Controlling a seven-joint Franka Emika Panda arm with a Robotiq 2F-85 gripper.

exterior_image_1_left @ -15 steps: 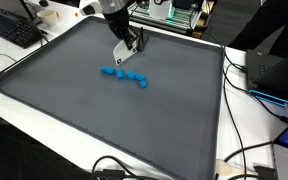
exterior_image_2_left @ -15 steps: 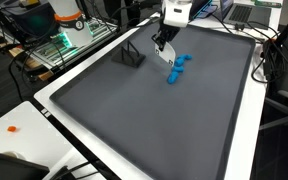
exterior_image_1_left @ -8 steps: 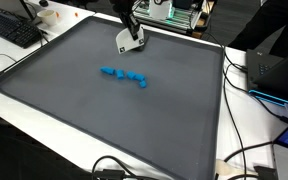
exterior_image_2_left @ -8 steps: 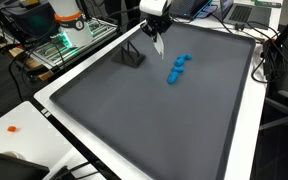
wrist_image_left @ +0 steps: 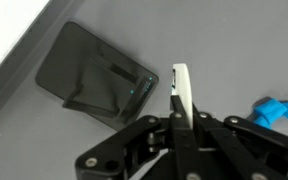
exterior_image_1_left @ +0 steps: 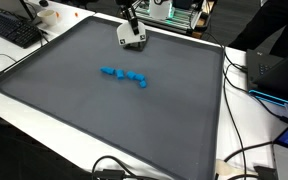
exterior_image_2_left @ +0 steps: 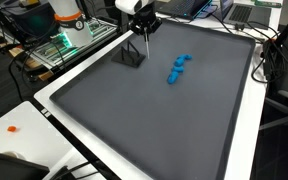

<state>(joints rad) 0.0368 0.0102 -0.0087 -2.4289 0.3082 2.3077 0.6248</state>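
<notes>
Hovering with its fingers pressed together, the gripper [wrist_image_left: 181, 78] hangs just beside the dark stand [wrist_image_left: 94, 80], with the blue blocks [wrist_image_left: 274, 110] farther off.

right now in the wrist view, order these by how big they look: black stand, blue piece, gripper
gripper, inflated by nearness to the camera
black stand
blue piece, partly hidden by the gripper

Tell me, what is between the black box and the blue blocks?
Nothing at all. In an exterior view, only bare grey mat lies between the black box and the blue blocks.
</notes>
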